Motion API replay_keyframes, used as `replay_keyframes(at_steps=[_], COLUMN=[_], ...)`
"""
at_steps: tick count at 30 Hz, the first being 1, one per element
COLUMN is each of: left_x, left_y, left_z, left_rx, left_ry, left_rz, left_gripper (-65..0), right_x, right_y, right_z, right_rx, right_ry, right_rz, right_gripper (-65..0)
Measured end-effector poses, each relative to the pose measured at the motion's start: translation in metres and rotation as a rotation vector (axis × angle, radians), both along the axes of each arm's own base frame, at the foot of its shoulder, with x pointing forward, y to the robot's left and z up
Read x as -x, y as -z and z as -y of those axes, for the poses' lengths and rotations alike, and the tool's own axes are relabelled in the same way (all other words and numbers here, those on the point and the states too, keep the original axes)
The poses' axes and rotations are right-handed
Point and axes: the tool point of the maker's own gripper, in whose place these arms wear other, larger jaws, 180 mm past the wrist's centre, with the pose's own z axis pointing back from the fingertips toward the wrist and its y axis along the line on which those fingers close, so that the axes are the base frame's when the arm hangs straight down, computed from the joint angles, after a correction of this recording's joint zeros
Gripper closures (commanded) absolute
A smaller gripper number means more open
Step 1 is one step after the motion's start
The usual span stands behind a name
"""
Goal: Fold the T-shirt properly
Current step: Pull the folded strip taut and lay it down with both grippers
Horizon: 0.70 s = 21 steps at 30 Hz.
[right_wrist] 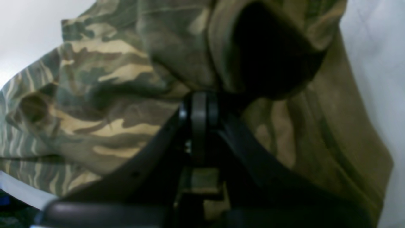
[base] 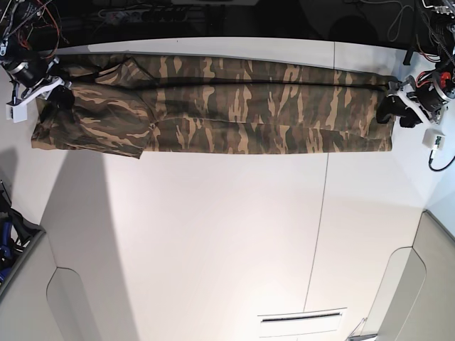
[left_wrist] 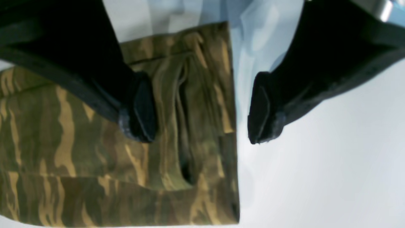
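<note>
The left fingers (left_wrist: 269, 107) are spread wide over one end of the T-shirt (base: 242, 106); the right fingers (right_wrist: 202, 110) are pressed together at its bunched other end. The shirt lies in a long folded strip across the pale worktop (base: 213, 234).

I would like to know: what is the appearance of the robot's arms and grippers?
Both arms mix black and white parts. The left gripper has black fingers with rounded, ribbed-looking tips. A dark cable loops beside the left arm.
</note>
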Motion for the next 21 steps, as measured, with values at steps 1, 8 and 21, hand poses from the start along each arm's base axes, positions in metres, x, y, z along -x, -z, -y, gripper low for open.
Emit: replay_keyframes(at_steps=[1,8,21], left_x=[0.002,0.006,0.015], left_y=[0.003,0.011,0.016], left_z=[-0.001,-0.004,0.034], left_rx=[0.005,0.053,0.280], left_ry=[-0.007,-0.046,-0.062], left_rz=[-0.010,-0.015,-0.060], left_gripper=[-47.7,-47.7,-45.5], right_x=[0.000,-0.001,-0.003], right_y=[-0.001,-0.001,-0.004], right_z=[-0.001,-0.001,-0.004], right_rx=[-0.005,-0.009,-0.035], right_ry=[0.001,0.001,0.004], right_rz=[0.003,0.004,0.019], right_gripper=[0.0,0.0,0.0])
